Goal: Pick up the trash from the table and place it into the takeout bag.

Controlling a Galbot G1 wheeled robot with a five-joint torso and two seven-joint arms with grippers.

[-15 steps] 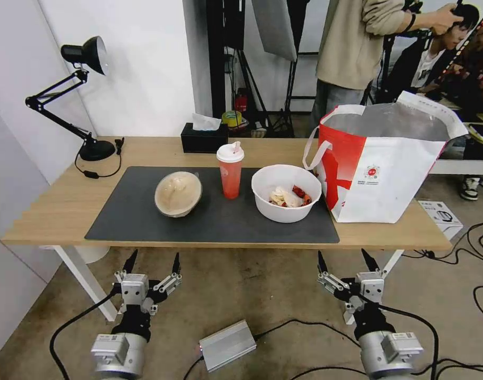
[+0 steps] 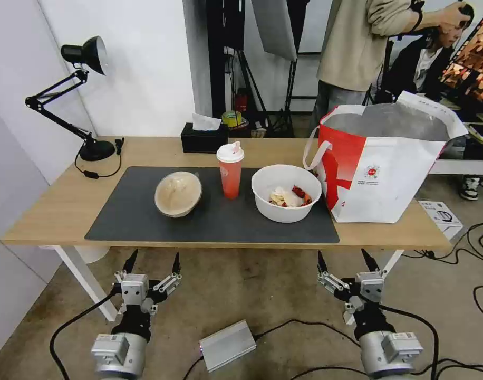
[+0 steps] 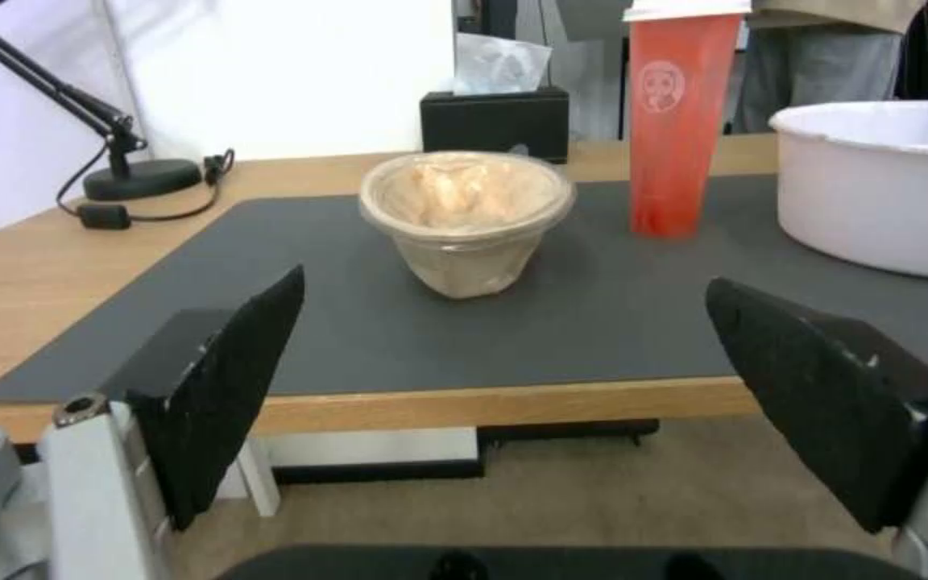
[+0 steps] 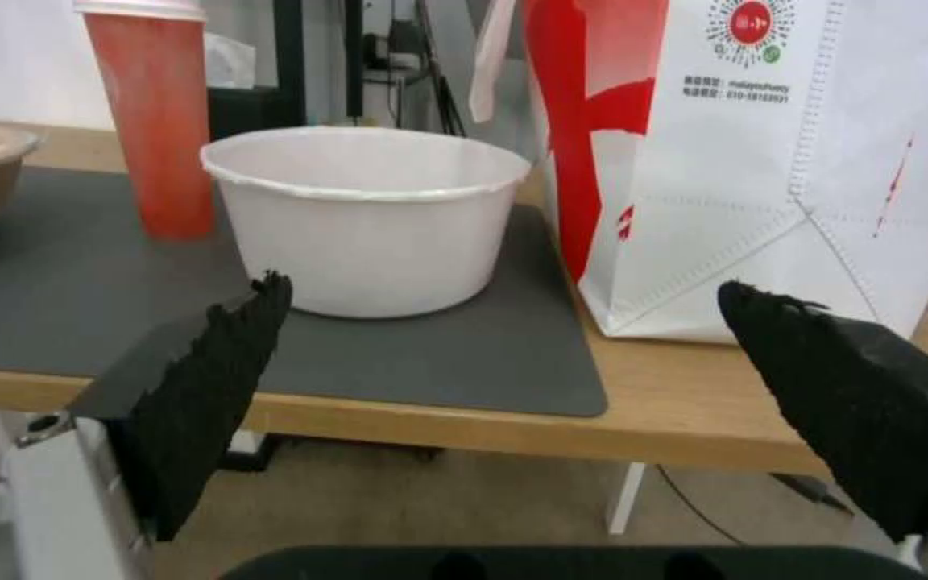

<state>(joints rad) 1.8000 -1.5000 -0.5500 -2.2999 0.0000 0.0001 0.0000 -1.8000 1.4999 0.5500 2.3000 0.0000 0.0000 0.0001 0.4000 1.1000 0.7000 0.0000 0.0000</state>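
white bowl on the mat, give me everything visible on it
The white bowl is a round, deep, plain white tub that looks like thin plastic, with a rolled rim and no lid. It sits upright on the dark grey mat, near the mat's right end, between the red cup and the takeout bag, apart from the cup; whether it touches the bag is unclear. Inside lie food scraps, pale pieces and some red bits. No gripper touches it.

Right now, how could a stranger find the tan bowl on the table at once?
Find the dark grey mat on the long wooden table. Three leftovers stand on it in a row; the tan bowl is the one farthest from the takeout bag, beside the red cup. It is smaller and darker than the white bowl.
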